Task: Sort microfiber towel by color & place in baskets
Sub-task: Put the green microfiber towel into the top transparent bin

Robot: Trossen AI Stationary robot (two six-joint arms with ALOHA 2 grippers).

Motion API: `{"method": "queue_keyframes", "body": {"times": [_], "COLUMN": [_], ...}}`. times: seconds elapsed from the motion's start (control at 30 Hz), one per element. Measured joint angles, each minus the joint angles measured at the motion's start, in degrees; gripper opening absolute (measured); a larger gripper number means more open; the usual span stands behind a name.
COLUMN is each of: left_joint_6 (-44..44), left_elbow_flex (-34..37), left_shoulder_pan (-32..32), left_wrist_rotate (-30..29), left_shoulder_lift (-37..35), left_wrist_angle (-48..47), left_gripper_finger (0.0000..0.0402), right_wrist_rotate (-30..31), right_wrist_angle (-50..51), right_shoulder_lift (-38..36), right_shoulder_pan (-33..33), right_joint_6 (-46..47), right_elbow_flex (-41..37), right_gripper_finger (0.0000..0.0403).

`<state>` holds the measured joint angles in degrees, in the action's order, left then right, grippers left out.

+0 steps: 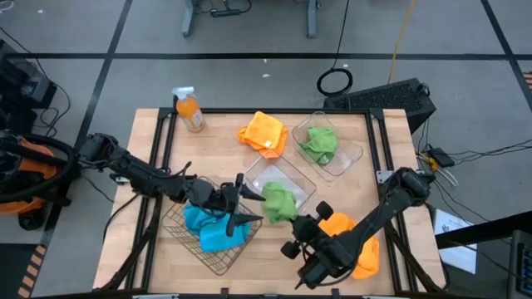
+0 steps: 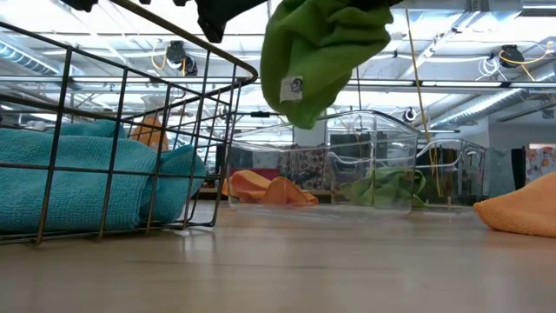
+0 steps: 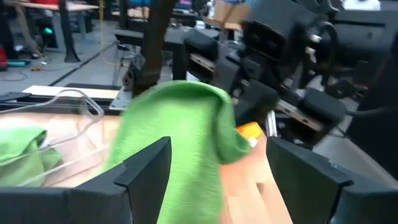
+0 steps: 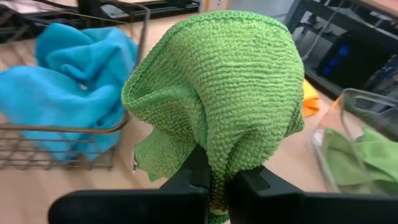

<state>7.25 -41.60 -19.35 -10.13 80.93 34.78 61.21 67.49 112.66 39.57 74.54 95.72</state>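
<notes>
R gripper point(image 4: 217, 179) is clamped on the green towel point(image 4: 217, 87), pinching a bunched fold low down. Rest of the cloth balloons over its fingertips, hanging clear of the table point(image 1: 332, 203). L gripper point(image 1: 243, 203) sits directly opposite, jaws spread wide, a finger either side of the towel's free side, gripping nothing; can't tell if it touches. Reads like a handover setup, my guess only. Cloth is soft, light, floppy; the looped pile should give good bite, but it drapes & could snag on wire. Best hold prob. a gathered fold or corner set deep in the pads, not one thin edge. Just below & behind L gripper: wire basket point(image 1: 218, 253) w/ blue towels point(image 1: 212, 232) inside. Just past the held towel: near clear tub point(image 1: 291, 170), nothing seen in it. Under R arm, behind R gripper: orange towel point(image 1: 362, 253) on the table. Farther out: far clear tub point(image 1: 349, 154) holding the other green towel point(image 1: 318, 143), likely destination. Second orange towel point(image 1: 264, 133) lies beside it on wood. Spray bottle point(image 1: 190, 110) farthest off.
</notes>
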Motion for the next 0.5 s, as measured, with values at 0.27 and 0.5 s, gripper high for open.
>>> {"method": "queue_keyframes", "body": {"times": [0.27, 0.5], "left_joint_6": [5.5, 1.5], "left_elbow_flex": [0.0, 0.0], "left_shoulder_pan": [-2.0, -4.7], "left_wrist_rotate": [5.4, 2.7], "left_shoulder_lift": [0.0, 0.0], "left_wrist_angle": [4.8, 8.5], "left_gripper_finger": [0.0270, 0.0270], "right_wrist_rotate": [6.6, 16.5], "right_wrist_angle": [-3.1, -3.1], "right_shoulder_lift": [0.0, 0.1], "right_shoulder_pan": [4.4, 8.9], "right_joint_6": [-0.5, -0.2], "right_elbow_flex": [0.0, 0.0], "right_gripper_finger": [0.0013, 0.0013]}}
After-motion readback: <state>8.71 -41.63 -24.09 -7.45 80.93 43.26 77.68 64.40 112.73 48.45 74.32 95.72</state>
